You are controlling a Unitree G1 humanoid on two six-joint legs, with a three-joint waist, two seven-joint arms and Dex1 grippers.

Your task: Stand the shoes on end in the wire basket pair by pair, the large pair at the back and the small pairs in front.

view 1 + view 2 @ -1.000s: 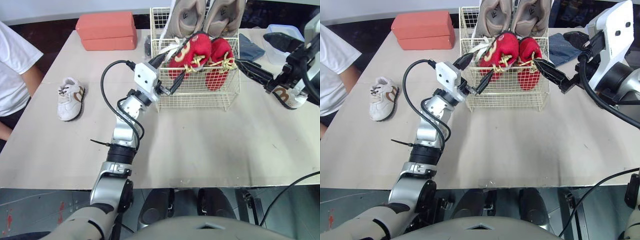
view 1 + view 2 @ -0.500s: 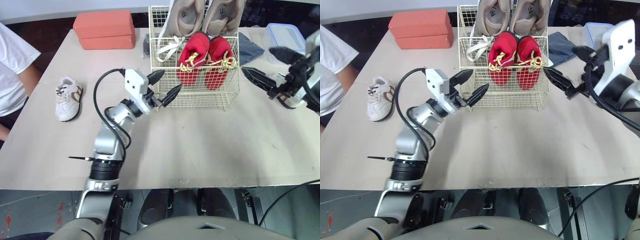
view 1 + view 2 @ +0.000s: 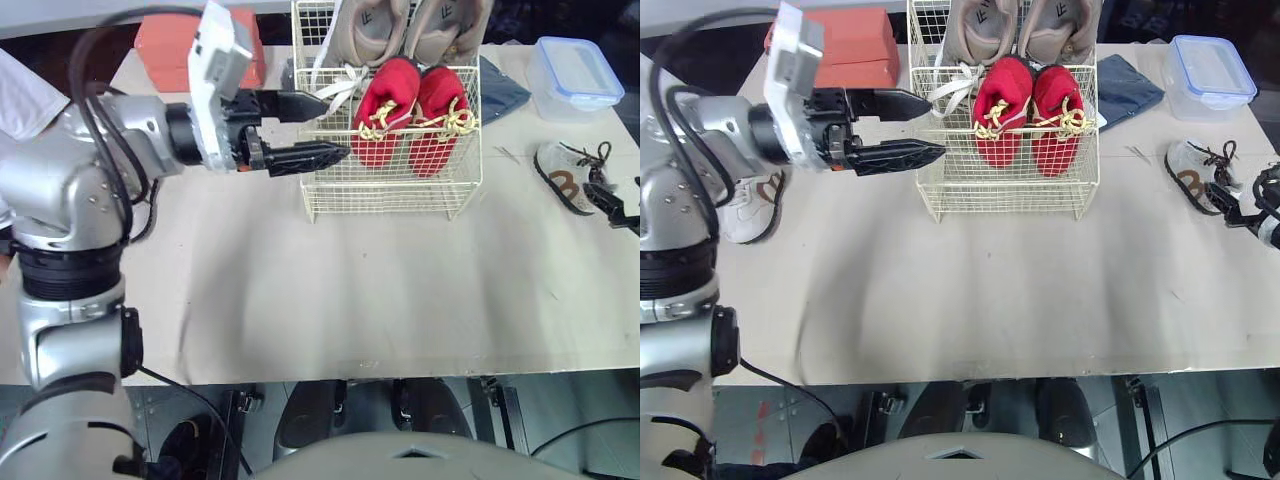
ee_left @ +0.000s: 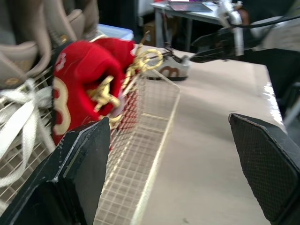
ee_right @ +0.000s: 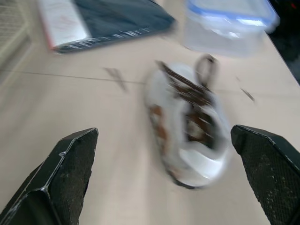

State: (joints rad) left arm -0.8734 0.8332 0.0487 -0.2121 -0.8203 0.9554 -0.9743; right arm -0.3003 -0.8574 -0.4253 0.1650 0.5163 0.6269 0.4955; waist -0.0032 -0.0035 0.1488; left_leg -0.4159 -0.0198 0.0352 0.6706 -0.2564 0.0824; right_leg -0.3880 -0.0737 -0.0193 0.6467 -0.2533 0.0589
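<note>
Gaping, left gripper [image 3: 318, 128] hangs by wire basket [image 3: 380, 206] corner; right gripper [image 5: 164, 133] gapes before shoe [image 3: 560, 173].

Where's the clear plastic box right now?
In the head views, the clear plastic box sits at the far right corner of the table, beside the dark blue cloth, beyond the small white shoe.

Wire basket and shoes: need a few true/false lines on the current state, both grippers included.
1. The red pair stands in the wire basket, in front of the beige pair. True.
2. The left gripper holds a red shoe. False: it is open and empty, by the basket's left side.
3. A white shoe lies on the table near the right gripper. True.
4. The right gripper is shut on that shoe. False: it is open, and the shoe lies ungrasped ahead of its fingers.
</note>
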